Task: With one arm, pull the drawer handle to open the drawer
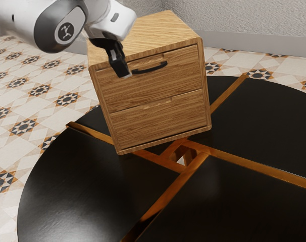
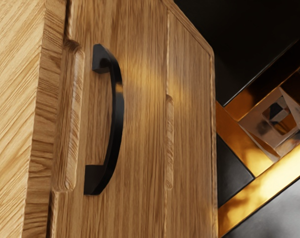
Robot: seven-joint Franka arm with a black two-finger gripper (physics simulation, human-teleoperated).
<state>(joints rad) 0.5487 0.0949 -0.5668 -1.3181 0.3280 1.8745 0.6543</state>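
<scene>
Gripper [image 1: 123,70], black two-finger, at the exterior view's left end of curved black handle [image 1: 150,67]. Handle on wooden upper drawer [image 1: 163,83]. Grip unreadable.

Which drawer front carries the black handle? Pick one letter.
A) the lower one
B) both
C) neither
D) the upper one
D: the black handle sits across the upper drawer, while the lower drawer shows none.
</scene>
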